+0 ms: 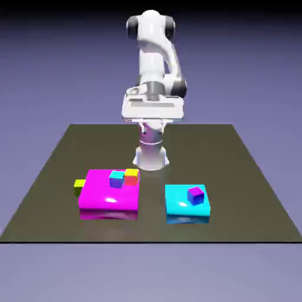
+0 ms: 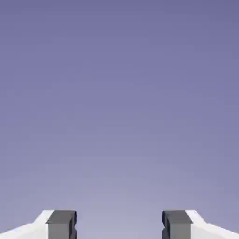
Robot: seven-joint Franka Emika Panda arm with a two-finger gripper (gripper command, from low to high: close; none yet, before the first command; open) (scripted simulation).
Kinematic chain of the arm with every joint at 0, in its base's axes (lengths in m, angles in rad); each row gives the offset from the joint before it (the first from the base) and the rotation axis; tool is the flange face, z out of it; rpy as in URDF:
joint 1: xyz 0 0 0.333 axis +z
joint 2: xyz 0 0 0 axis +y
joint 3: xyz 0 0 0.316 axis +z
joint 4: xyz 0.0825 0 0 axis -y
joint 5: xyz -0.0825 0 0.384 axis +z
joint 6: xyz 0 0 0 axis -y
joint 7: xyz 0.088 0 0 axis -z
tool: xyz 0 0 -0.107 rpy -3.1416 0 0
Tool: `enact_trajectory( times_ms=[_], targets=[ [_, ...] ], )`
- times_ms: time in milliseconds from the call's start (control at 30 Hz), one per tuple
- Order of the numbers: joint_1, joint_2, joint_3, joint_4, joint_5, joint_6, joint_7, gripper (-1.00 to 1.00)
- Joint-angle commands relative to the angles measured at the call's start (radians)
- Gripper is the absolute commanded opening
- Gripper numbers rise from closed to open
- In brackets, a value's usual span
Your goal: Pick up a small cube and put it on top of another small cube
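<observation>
Fingers [image 2: 62, 224] stand wide apart, with only blue-violet backdrop [image 2: 119, 116] between them, and the arm [image 1: 151, 59] is raised above the table [image 1: 206, 147]. Toward the exterior view's left, a cyan-and-blue cube [image 1: 117, 179] and a yellow-and-orange cube [image 1: 131, 177] sit side by side on a magenta block [image 1: 106, 197]; a yellow-green cube [image 1: 79, 187] is just beside it. Toward the right, a magenta-and-blue cube [image 1: 196, 196] rests on a cyan block [image 1: 178, 203].

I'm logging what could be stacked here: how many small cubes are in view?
4: a cyan-and-blue one and a yellow-and-orange one on the magenta block; a purple one on the cyan block; a yellow-green one, partly hidden behind the magenta block.
</observation>
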Motion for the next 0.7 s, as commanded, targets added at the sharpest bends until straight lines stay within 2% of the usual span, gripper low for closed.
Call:
enact_trajectory(
  times_ms=[0, 567, 667],
  targets=[
    [-0.028, 0.036, -0.018, 0.010, 0.015, -0.024, 0.023, 0.00],
    [-0.511, 0.652, -0.329, 0.179, 0.266, -0.423, 0.405, 0.00],
    [-0.562, 0.761, -0.257, 0.193, 0.369, -0.344, 0.334, 0.00]
  ],
)
